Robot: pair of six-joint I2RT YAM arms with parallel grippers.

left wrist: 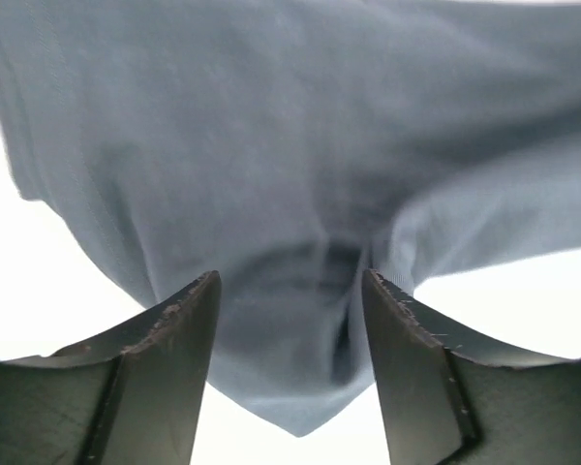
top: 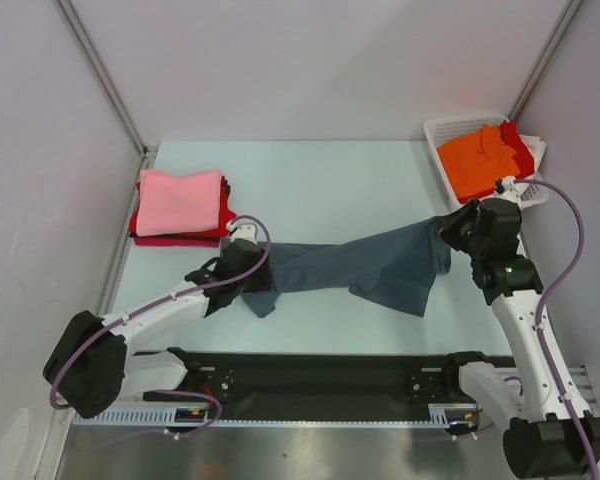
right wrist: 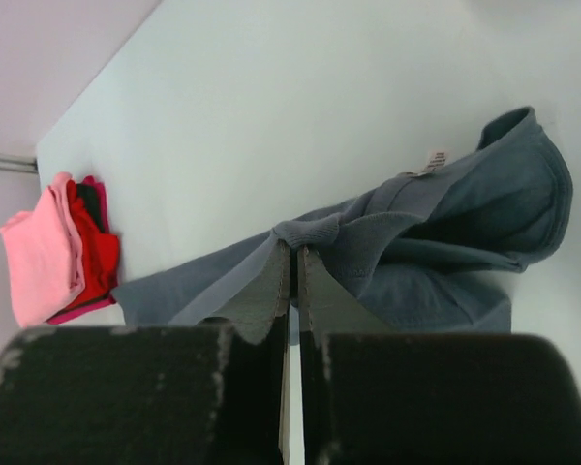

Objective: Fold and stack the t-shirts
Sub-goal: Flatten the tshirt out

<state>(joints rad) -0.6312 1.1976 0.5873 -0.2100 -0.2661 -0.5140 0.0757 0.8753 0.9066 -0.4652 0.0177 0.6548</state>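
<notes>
The slate blue-grey t-shirt (top: 360,265) is stretched across the middle of the table between my two grippers. My right gripper (top: 448,232) is shut on its ribbed collar edge, seen in the right wrist view (right wrist: 295,250), with the shirt (right wrist: 445,242) bunched beyond it. My left gripper (top: 252,268) is at the shirt's left end. In the left wrist view (left wrist: 289,281) its jaws stand wide apart, and a corner of the shirt (left wrist: 290,145) hangs between them. A folded stack with a pink t-shirt (top: 180,200) on top of red and magenta ones lies at the back left.
A white lattice basket (top: 450,125) at the back right holds an orange t-shirt (top: 475,160) and a red one. Grey walls close in the left, back and right. A black rail runs along the near edge between the arm bases.
</notes>
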